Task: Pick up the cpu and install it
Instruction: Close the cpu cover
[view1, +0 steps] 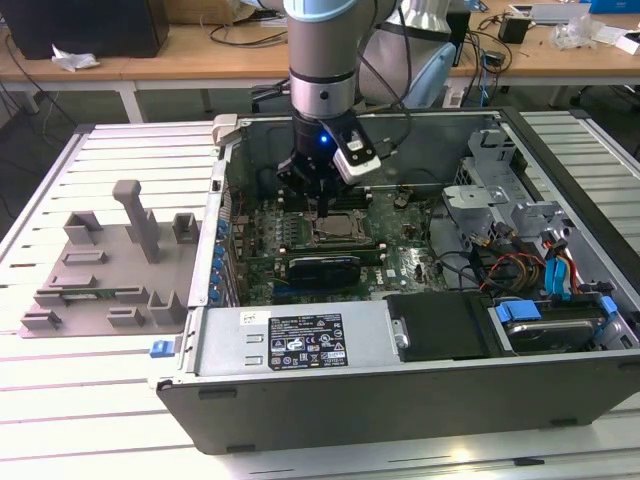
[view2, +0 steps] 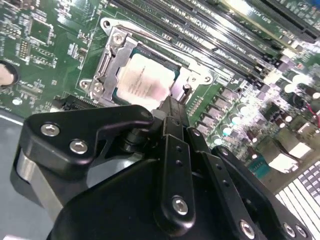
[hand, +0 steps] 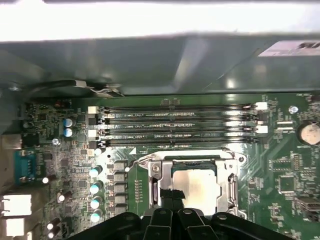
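Fingers (view2: 176, 135) of the gripper (view2: 172, 106) pressed together into one narrow black tip, with nothing pinched between them. In the second wrist view, tip poised at one edge of the cpu (view2: 145, 82). Same closed gripper (hand: 170, 197) in the first wrist view, again at the rim of the cpu (hand: 200, 187). Touching the chip or just clear of it: cannot tell.

In the exterior view, gripper (view1: 322, 205) hanging straight down from the arm into an open computer case (view1: 300, 400), just above the cpu (view1: 336, 229).

Cpu free of the fingers, lying flat and level in the socket on the green motherboard (hand: 280, 170). Ringed by the socket's metal frame (view2: 107, 60), with screws at the corners. Square and thin, with a pale silver-grey top, bright with glare in both wrist views and faint print across it. Narrow dark-green border round the metal top in the second wrist view.

Four long memory slots (hand: 175, 122) in a row just beside the socket, parallel to one side of the frame. Line of small round capacitors (hand: 95, 187) near another side.

Case on its side on the white slatted counter (view1: 100, 420), open face up. Grey fixture tray (view1: 100, 270) on the counter just beside the case, at the exterior view's left, well apart from the gripper.
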